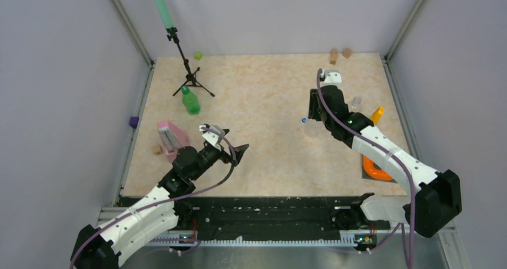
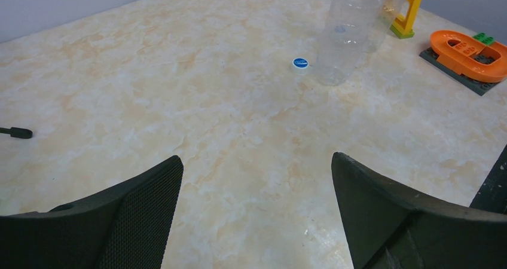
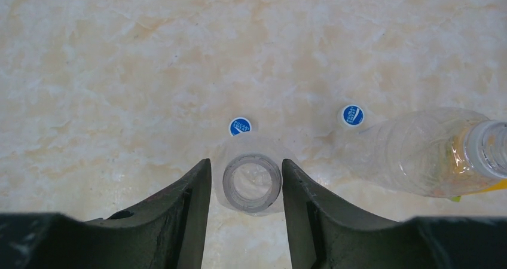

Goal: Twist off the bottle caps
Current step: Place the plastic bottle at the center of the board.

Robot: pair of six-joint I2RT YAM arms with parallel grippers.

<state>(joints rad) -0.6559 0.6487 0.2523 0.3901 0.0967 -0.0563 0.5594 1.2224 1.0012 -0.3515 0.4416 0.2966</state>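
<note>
- At the right wrist, the right claw (image 3: 246, 162), with fingers flanking the open neck of an upright clear bottle (image 3: 251, 208), very close on both sides; cannot tell whether squeezing or merely standing around it.
- Well above the table (image 2: 179, 72), the left claw (image 2: 257, 160), spread wide with nothing between the jaws and well apart from any bottle.
- Already off: two blue caps, one (image 3: 240, 126) lying flat just beside the flanked bottle, the other (image 3: 353, 115) beside a second clear bottle (image 3: 418, 152), also open-mouthed.
- Still capped: the green bottle (image 1: 191, 103) at the far left, standing near a tripod (image 1: 190, 78), with the dark green cap (image 1: 185, 89) on top, far from both claws.
- Likely handling: empty-looking, thin-walled and light, so apt to buckle under a hard squeeze, slide on the smooth top or tip over.
- Probably best held with one claw low on the body or at the stiffer shoulder to stop it spinning, and the other squarely across the cap's sides from above.
</note>
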